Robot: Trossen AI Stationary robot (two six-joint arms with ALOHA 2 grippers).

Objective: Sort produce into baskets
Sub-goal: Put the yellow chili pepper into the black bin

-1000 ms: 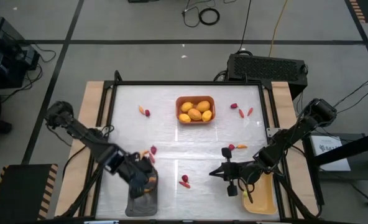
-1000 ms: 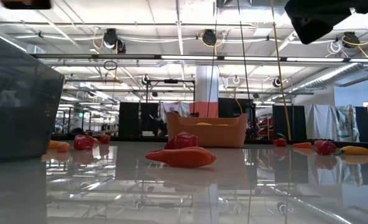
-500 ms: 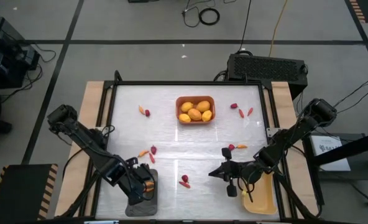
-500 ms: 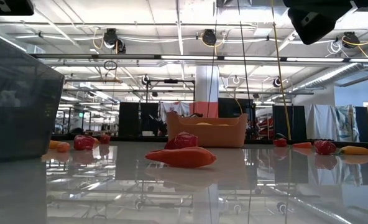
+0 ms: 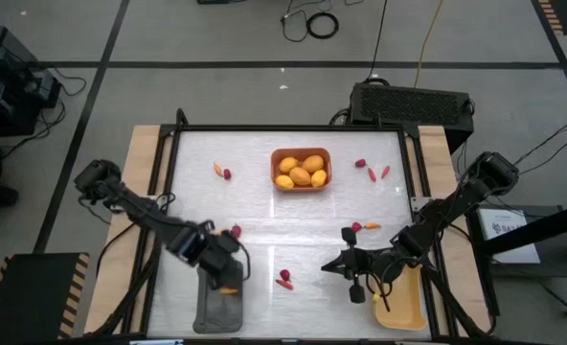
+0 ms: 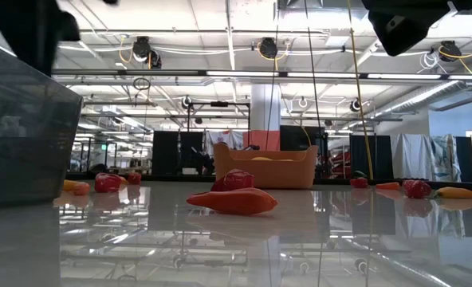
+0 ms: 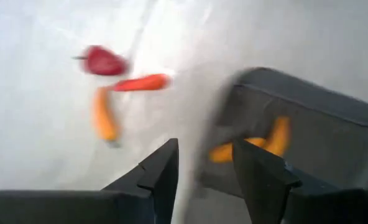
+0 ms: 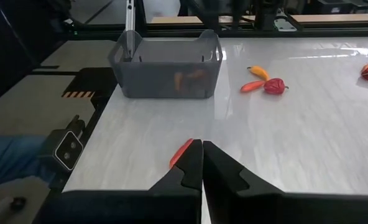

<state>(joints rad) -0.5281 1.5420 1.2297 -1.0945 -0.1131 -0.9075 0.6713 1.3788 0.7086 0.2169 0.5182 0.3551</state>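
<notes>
My left gripper (image 5: 232, 257) (image 7: 206, 167) is open and empty, just over the far end of the dark grey basket (image 5: 216, 305) (image 7: 302, 118). Two orange carrot sticks (image 5: 228, 289) (image 7: 252, 146) lie in that basket. A red berry (image 7: 103, 62), a red stick (image 7: 137, 82) and an orange stick (image 7: 103, 118) lie on the table just beyond it. My right gripper (image 5: 346, 264) (image 8: 201, 163) is shut and empty above the table, near the pale yellow basket (image 5: 405, 305). A red stick (image 8: 181, 152) lies beyond its fingers. The orange-brown basket (image 5: 301, 170) holds several lemons.
Loose pieces lie on the table: a stick and berry at far left (image 5: 221, 172), a berry and two sticks at far right (image 5: 372, 171), a berry and stick (image 5: 364, 227) by my right gripper, a berry and stick (image 5: 283, 280) near the middle.
My left gripper has gone down and toward the table's far edge, over the dark grey basket. An orange stick that was under it half a second ago now lies in the basket. My right arm has kept still.
</notes>
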